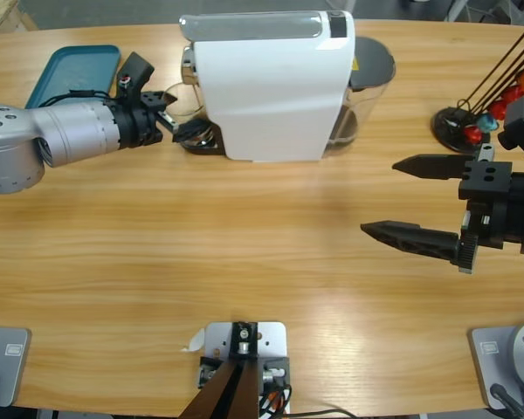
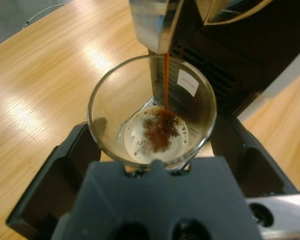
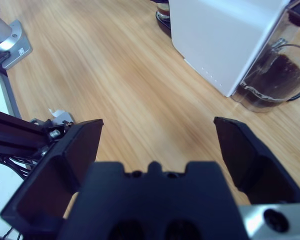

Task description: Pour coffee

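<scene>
Gripping the clear glass (image 2: 152,112) in my left jaws under the coffee machine (image 1: 266,83) spout, coffee (image 2: 159,134) streaming in; my right jaws hang open over the counter (image 1: 244,253) at frame right.

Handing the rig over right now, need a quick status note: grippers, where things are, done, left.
Left gripper: shut on the glass, holding it under the coffee machine's spout.
Right gripper: open, empty, over bare table at the machine's far side.
Done: glass in place; coffee streaming in, a shallow foamy layer so far.
Left: let the glass fill, then take it away from the machine.
</scene>
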